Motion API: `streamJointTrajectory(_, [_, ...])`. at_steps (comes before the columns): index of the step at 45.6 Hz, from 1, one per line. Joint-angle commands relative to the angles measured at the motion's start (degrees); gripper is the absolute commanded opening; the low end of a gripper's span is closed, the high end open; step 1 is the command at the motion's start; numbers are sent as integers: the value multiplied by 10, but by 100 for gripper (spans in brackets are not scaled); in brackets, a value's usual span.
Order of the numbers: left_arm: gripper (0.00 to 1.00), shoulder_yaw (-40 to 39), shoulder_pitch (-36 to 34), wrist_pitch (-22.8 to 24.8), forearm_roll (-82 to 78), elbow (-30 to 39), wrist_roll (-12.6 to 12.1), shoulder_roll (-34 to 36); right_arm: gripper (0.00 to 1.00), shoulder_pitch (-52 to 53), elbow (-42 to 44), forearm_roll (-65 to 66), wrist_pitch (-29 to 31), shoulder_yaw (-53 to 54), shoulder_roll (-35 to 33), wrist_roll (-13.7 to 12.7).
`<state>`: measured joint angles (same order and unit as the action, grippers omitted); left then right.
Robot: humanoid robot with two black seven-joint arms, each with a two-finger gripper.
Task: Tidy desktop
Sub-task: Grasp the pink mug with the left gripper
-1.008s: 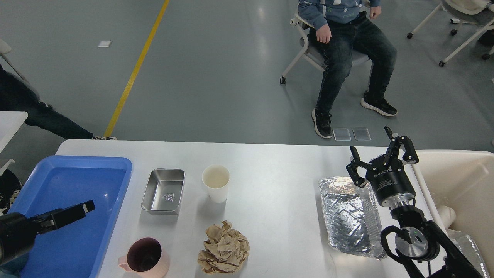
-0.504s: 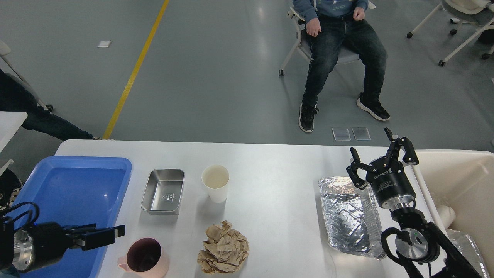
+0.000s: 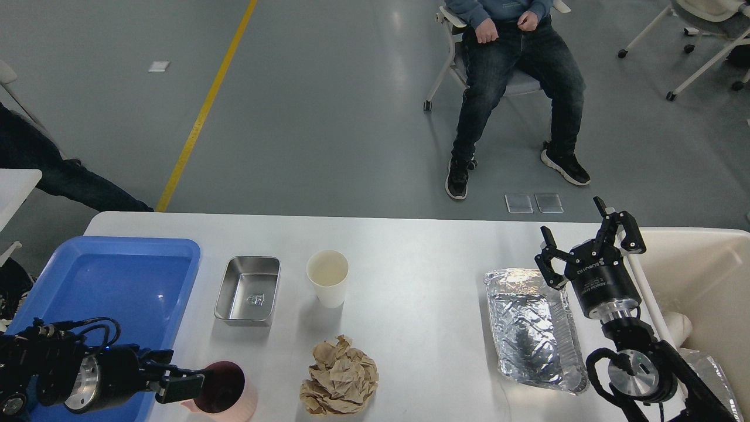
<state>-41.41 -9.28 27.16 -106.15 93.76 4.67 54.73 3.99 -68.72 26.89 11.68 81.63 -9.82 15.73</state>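
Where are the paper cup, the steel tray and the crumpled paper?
paper cup [image 3: 327, 280], head view, on its rim and inner wall.
steel tray [image 3: 247, 290], head view, on its flat bottom.
crumpled paper [image 3: 340, 377], head view, on the middle of the ball.

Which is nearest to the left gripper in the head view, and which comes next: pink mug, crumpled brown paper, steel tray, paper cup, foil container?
From the left gripper:
1. Pink mug, right against its tip, at the near edge.
2. Steel tray, behind it.
3. Crumpled brown paper, to the right.
4. Paper cup, behind and right.
5. Foil container, far right.
Tray and paper are nearly tied.
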Motion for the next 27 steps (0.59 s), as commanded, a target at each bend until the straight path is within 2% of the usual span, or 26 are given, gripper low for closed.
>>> streamJointTrajectory(1, [92,6,-1,0,-12,-11,1,-16,100,0,-1,0,0,0,-5,0])
streamJointTrajectory(5, [90,23,-3,0,-27,-15,-1,-17,100,0,-1,-1,0,1,-6,0])
streamJointTrajectory(8, [85,28,-2,1,-39,-16,-6,-18,100,-1,-2,-1,0,6,-7,0])
streamJointTrajectory(11, [68,34,-3,3,-49,-16,-11,-22,100,-1,-2,-1,0,8,-7,0])
streamJointTrajectory(14, [47,38,-4,9,-49,-16,-24,-28,100,-2,-2,-1,0,8,-7,1])
streamJointTrajectory(17, [32,39,-6,13,-49,-16,-35,-30,100,-4,-3,-1,0,8,-7,1])
streamJointTrajectory(24, [4,38,-6,21,-49,-16,-35,-30,100,-4,-3,-1,0,8,-7,1])
streamJointTrajectory(27, [0,38,-6,23,-49,-16,-35,-30,100,-4,-3,-1,0,8,-6,1])
